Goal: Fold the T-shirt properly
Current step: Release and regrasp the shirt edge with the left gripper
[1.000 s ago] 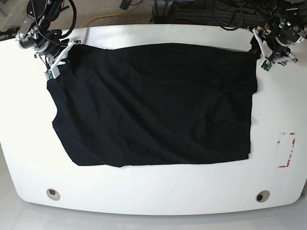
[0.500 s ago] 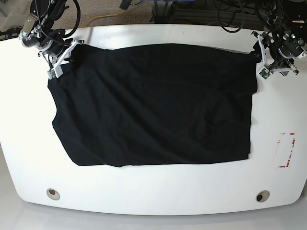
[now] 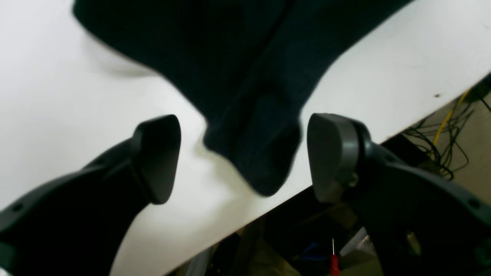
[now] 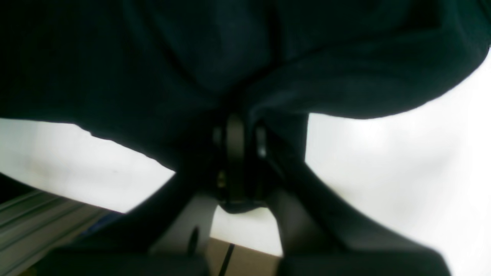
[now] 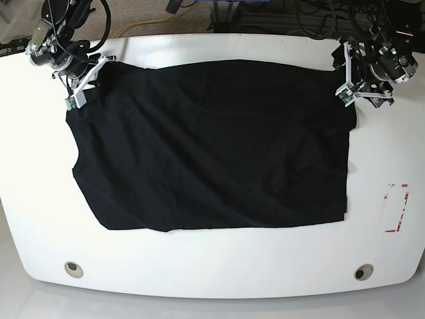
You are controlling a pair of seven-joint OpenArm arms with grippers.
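A black T-shirt (image 5: 212, 143) lies spread on the white surface (image 5: 219, 262). The left hand (image 3: 243, 157) gapes wide around its corner; the right hand (image 4: 236, 153) pinches the fabric, with cables (image 5: 319, 16) behind the surface.

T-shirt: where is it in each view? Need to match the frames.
Base: T-shirt spread flat, filling the table's middle.
Left wrist: a corner hangs down from the top, between the open left gripper's fingers.
Right wrist: fills the upper half, pinched by the shut right gripper.
Shared landmark: the white table.
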